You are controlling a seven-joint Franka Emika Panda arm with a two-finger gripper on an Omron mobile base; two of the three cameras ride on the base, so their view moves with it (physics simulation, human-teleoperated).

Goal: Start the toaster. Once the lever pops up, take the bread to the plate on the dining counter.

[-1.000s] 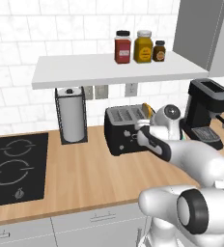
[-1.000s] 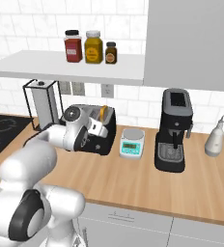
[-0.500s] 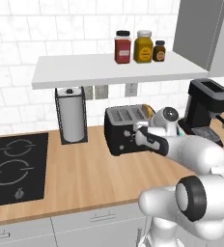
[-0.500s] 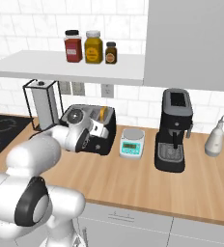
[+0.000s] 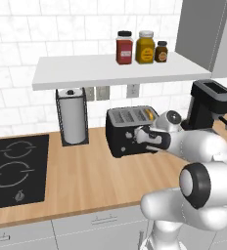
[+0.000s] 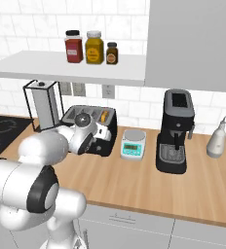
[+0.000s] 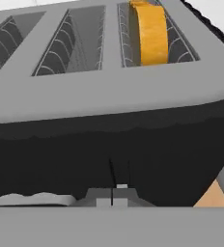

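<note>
The black four-slot toaster (image 5: 127,131) (image 6: 88,120) stands on the wood counter below the shelf. The golden bread (image 5: 149,114) (image 6: 104,116) (image 7: 150,34) sits upright in its rightmost slot. My gripper (image 5: 138,136) (image 6: 106,134) (image 7: 112,195) is shut, fingertips together, low against the toaster's dark front panel (image 7: 109,144). A pale part (image 7: 32,198) of the panel shows just left of the tips. I cannot tell whether the tips touch the lever. The plate and the dining counter are out of view.
A paper towel holder (image 5: 72,122) stands left of the toaster, and a stovetop (image 5: 15,168) lies further left. To the right are a small scale (image 6: 133,144), a black coffee machine (image 6: 176,129) and a spray bottle (image 6: 217,138). Jars (image 5: 145,47) stand on the shelf.
The hand stays at the toaster's front with the gripper shut. The arm's elbow has risen a little.
</note>
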